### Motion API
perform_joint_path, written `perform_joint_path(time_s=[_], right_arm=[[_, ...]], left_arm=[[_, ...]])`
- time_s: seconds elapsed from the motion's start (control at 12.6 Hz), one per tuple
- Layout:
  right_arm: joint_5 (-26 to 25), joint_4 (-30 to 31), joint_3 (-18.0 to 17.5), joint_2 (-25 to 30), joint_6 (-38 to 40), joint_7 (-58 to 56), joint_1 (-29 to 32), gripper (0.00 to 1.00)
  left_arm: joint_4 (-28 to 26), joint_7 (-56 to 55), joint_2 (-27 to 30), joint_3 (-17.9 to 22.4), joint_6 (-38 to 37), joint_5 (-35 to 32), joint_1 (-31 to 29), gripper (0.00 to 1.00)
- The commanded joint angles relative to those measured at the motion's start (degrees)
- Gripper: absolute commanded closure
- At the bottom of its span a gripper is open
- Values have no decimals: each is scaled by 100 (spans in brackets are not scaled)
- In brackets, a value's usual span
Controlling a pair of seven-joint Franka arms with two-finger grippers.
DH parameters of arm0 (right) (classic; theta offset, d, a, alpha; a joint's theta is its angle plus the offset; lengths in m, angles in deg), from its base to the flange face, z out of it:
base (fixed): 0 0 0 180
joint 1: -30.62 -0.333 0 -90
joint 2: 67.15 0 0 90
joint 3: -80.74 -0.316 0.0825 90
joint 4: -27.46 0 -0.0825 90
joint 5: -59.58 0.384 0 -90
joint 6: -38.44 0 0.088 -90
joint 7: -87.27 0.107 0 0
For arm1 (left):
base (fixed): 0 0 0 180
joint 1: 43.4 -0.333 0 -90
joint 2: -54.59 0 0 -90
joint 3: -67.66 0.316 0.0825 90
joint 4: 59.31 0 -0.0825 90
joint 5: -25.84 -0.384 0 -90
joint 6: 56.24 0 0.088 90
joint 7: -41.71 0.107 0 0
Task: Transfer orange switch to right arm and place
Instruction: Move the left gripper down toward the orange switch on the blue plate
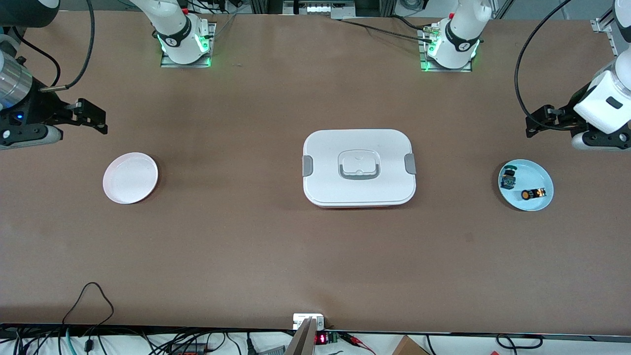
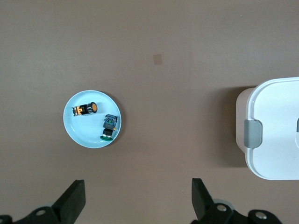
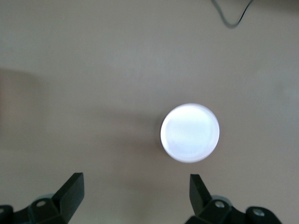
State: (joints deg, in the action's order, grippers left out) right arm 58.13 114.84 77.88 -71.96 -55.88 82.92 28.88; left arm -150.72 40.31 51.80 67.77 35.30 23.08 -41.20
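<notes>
Orange switch [image 1: 533, 194] lying flat in pale blue plate [image 1: 540, 173] at the left arm's end of the worktop [image 1: 315, 256], round orange button up, nothing gripping it. Sharing that plate with a small blue-green and black component [image 1: 508, 178], close beside the switch but not touching, component farther from the front camera. Same pair visible in left wrist view: switch [image 2: 85, 109] and component [image 2: 109, 127] apart inside the plate [image 2: 74, 133]. Left tool [image 1: 540, 121] up in the air over bare worktop just beside the blue plate, fingers [image 2: 72, 201] spread wide, empty. Right tool [image 1: 91, 117] up over bare worktop near the white plate [image 1: 130, 178] at the right arm's end, fingers [image 3: 71, 192] spread wide, empty; silver ribbed wrist cylinder [image 1: 12, 84] showing at the edge. White plate [image 3: 190, 133] with nothing in it, well apart from the blue plate. White lidded box [image 1: 359, 167] in the middle of the worktop between the two plates, lid on, grey clips at both short ends, grey handle recess on top; one corner with a grey clip [image 2: 253, 133] seen from the left wrist. Both arm bases along the camera-far edge, green lights on. Cables along the near edge.
</notes>
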Motion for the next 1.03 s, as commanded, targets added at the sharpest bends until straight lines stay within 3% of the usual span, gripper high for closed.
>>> perform_joint_path(time_s=[0.0, 0.96], right_arm=[[-4, -80, 13, -55, -139, 92, -10, 0], [66, -45, -4, 59, 467, 92, -89, 0]], left_arm=[[290, 78, -195, 25, -119, 12, -9, 0], [220, 43, -230, 25, -320, 29, -26, 0]])
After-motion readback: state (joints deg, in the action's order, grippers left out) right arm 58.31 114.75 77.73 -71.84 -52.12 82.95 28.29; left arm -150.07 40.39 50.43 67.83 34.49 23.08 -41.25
